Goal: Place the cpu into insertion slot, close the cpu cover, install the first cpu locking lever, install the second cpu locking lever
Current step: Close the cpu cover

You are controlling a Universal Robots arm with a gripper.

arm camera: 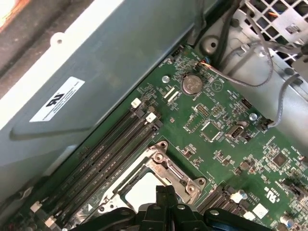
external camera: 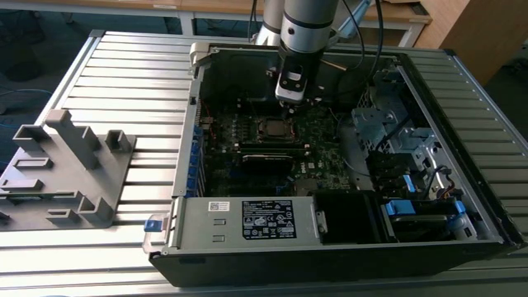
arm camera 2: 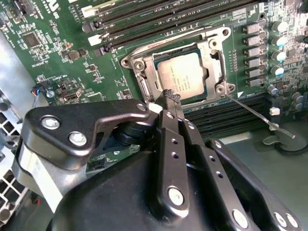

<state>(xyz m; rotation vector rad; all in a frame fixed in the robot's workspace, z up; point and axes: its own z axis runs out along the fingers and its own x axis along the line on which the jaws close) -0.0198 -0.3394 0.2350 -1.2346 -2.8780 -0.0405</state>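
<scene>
The cpu (arm camera 2: 185,74) is sitting in the insertion slot (arm camera 2: 217,36), with the cpu cover (arm camera 2: 144,79) lying flat around it. The gripper (arm camera 2: 171,96), fingers pressed together on nothing, is hovering at the slot's edge, its tip right at the cover's frame. One thin lever (arm camera 2: 255,113) is sticking out loose beside the slot, crossing black memory slots (arm camera 2: 226,118). A metal drive cage (external camera: 375,124) is crowding the motherboard (arm camera 2: 62,43) nearby.
</scene>
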